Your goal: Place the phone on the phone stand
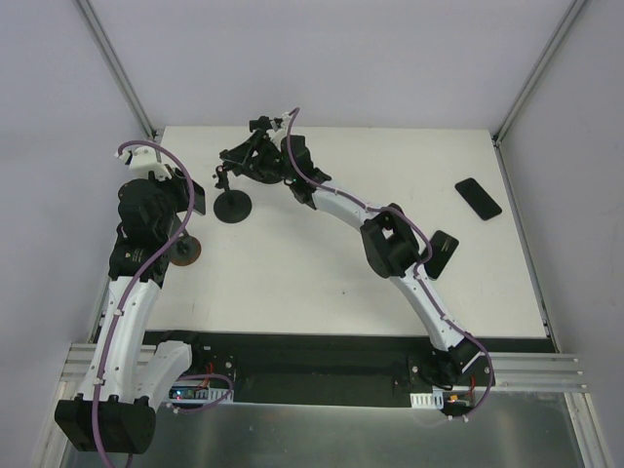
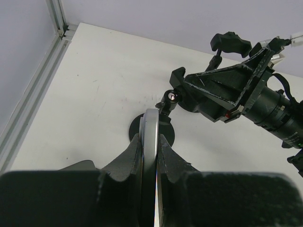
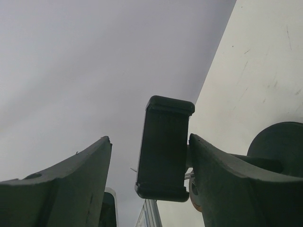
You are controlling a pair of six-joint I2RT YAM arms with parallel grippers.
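Phone (image 1: 478, 198), black and flat, is lying on the white table (image 1: 322, 283) near its far right edge in the overhead view, well apart from both arms. The phone stand (image 1: 232, 205) is standing on its round black base at the far left of the table, with a thin stem rising from it. The right arm (image 1: 400, 249) is reaching across from the near right to the far left. The right gripper (image 1: 242, 139) is hovering at the top of the stand with its jaws spread wide. The left arm (image 1: 132, 292) is sitting bent along the left edge, near the stand's base; how its jaws are standing is not showing from here.

From the left wrist, the left gripper (image 2: 149, 138) is pinching a thin silver-rimmed object (image 2: 150, 123) seen edge-on, jaws narrow and pressing on both its faces. I cannot tell what the object is. Just beyond it, the stand's base is sitting on the table, partly hidden behind the object, with a small knob (image 2: 170, 97) at the top of the stem. The right gripper is hanging over the stand from the right, one fingertip just beside the knob and the other well above it.

From the right wrist, the two fingers (image 3: 71, 179) are standing wide apart with the stand's black clamp (image 3: 164, 146) between them. One finger is showing a clear gap to the clamp. The other is sitting just beside the clamp's back, and I cannot tell whether it is touching. The round base is showing behind that finger, on the table.
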